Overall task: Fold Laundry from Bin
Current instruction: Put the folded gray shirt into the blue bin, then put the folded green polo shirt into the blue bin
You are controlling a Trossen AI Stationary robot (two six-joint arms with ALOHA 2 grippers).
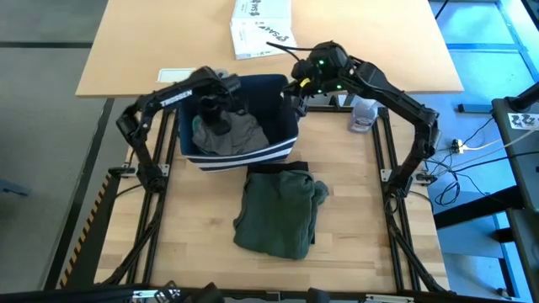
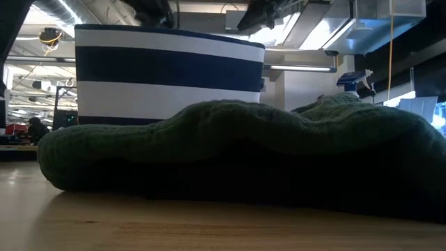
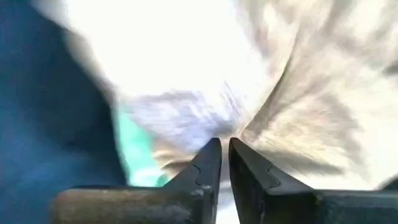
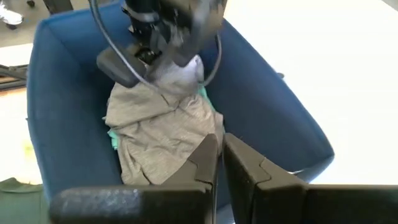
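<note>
"TROSSEN" in white on the left arm (image 1: 173, 98)

Light grey garment (image 4: 163, 134) lies crumpled in the bin (image 4: 273, 106), over teal cloth (image 4: 114, 140).

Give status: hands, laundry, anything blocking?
Left hand down in bin, shut on light grey garment. Right hand shut, empty, over bin's rim. Dark green garment on table. Nothing blocking.
</note>
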